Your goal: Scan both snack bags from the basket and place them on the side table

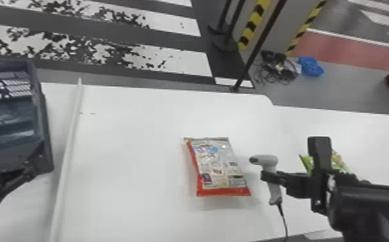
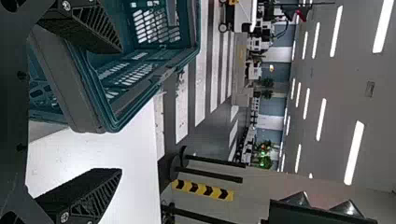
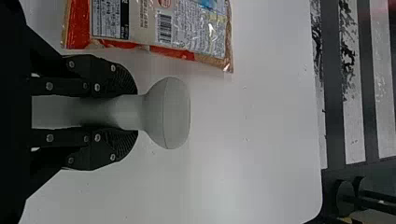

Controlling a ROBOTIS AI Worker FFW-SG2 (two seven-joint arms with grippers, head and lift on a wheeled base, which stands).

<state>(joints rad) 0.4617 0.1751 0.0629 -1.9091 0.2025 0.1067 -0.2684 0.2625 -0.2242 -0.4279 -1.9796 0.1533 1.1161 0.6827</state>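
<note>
Right gripper [image 3: 133, 112] pinches scanner [image 3: 170, 112], red snack bag [image 1: 218, 167] just beside on main table [image 1: 123, 161], scan unclear, transfer left to do; green bag [image 1: 338, 161] looks done on side table [image 1: 371, 135], left gripper [image 2: 119, 111] spread near basket [image 2: 70, 88].

In the head view, the basket [image 1: 43, 128] is cut off by the left edge, the right arm [image 1: 364, 207] partly hides the green snack bag [image 1: 338, 161], and the red snack bag [image 1: 218, 167] is too blurred to read
</note>
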